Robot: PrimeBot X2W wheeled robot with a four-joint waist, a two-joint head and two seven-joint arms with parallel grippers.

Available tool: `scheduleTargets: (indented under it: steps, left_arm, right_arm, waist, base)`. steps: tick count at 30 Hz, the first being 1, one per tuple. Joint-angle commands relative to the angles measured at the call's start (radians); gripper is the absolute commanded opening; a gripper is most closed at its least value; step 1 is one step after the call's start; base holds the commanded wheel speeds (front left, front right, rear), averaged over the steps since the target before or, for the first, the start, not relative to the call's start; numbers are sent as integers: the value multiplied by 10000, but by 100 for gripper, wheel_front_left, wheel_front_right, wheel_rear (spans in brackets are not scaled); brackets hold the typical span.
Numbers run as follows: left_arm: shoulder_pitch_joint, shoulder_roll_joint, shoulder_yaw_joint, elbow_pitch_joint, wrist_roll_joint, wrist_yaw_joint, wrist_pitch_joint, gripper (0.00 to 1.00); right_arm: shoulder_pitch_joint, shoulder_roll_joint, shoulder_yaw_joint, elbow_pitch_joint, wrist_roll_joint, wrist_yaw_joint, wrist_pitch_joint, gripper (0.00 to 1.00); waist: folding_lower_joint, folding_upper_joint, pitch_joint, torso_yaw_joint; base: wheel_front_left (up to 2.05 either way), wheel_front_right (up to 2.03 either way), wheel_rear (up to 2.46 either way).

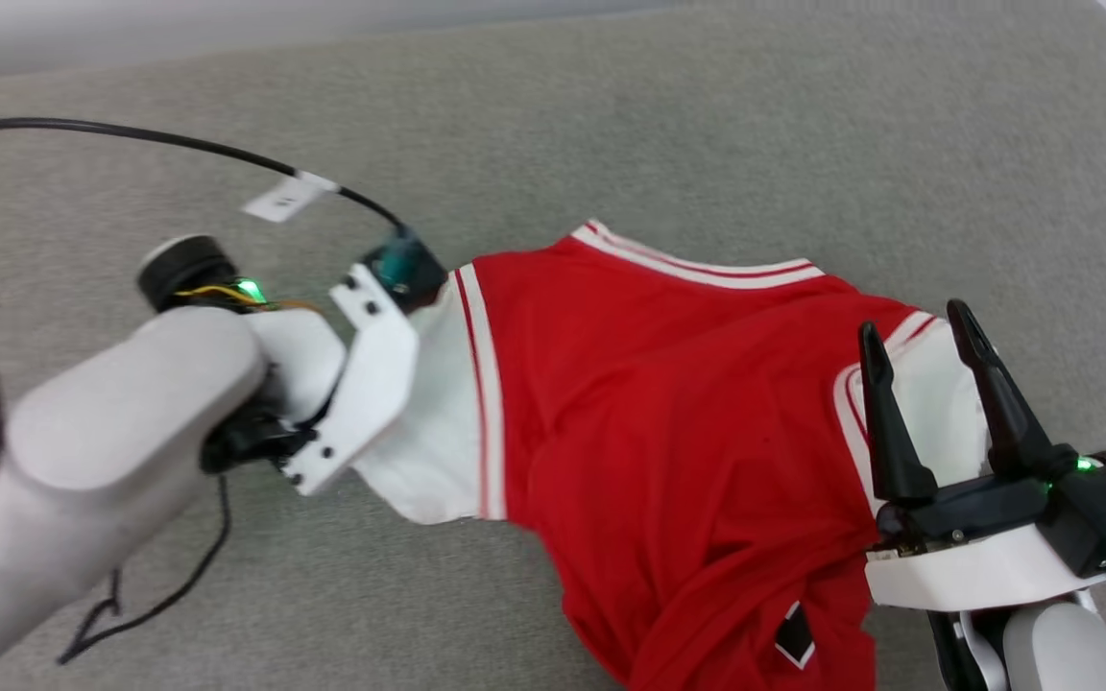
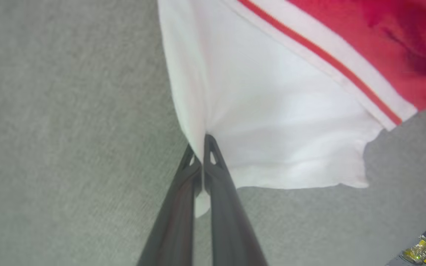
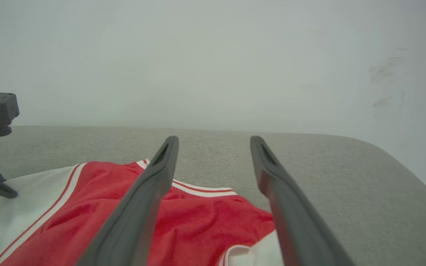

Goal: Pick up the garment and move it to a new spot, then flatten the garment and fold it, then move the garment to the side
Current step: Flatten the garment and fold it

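- The garment point(image 1: 668, 403) lies rumpled on the grey cushion point(image 1: 611, 125). Its shoulder line runs side to side between my two arms, with the striped collar point(image 1: 697, 269) at its far edge. The red body bunches toward me at its near right corner.
- The left gripper point(image 2: 202, 155) is at the garment's left end. On the left wrist view its two dark fingers are pressed together with the edge of the white left sleeve point(image 2: 272, 122) caught between them. A small tab of white cloth pokes out below the tips, so I read this one as clamped on the garment.
- The right gripper point(image 1: 915, 321) is at the garment's right end, over the other white sleeve point(image 1: 942, 413). Its fingers point toward the garment's far edge. The jaws stand wide with nothing between them, and the tips hang well above the cloth.
- What I am steering by is that this second sleeve lies right under the open right fingers, and the shoulder line crosses their direction. The right arm is plainly the nearer one for it.
- My judgement is that the lift wants a matching hold at the garment's right end. Pinched at one sleeve alone, the cloth would likely hang and twist.
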Motion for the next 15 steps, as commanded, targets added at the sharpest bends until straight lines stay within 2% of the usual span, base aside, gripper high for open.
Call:
scheduleTargets:
  steps: [1, 9, 12, 15]
  left_arm:
    - [-20, 373, -7, 57, -248, 3, -293, 0]
    - [597, 2021, -9, 679, -952, 3, -825, 0]
    - [960, 2444, 28, 1149, -1192, 91, -985, 0]
    - [1442, 2621, 24, 1642, -1454, 248, -1185, 0]
  right_arm:
    - [201, 29, -44, 85, -13, -9, -19, 100]
    - [523, 27, -98, 288, -49, -10, -19, 100]
    - [549, 28, -90, 316, -98, -10, -19, 100]
    - [555, 28, -84, 341, -151, -10, -19, 100]
  waist:
    - [-1, -1, -475, 479]
    - [-1, -1, -859, 1180]
    - [-1, -1, -847, 1264]
    - [-1, -1, -821, 1279]
  base:
    - [0, 0, 0]
    - [0, 0, 0]
    - [0, 0, 0]
    - [0, 0, 0]
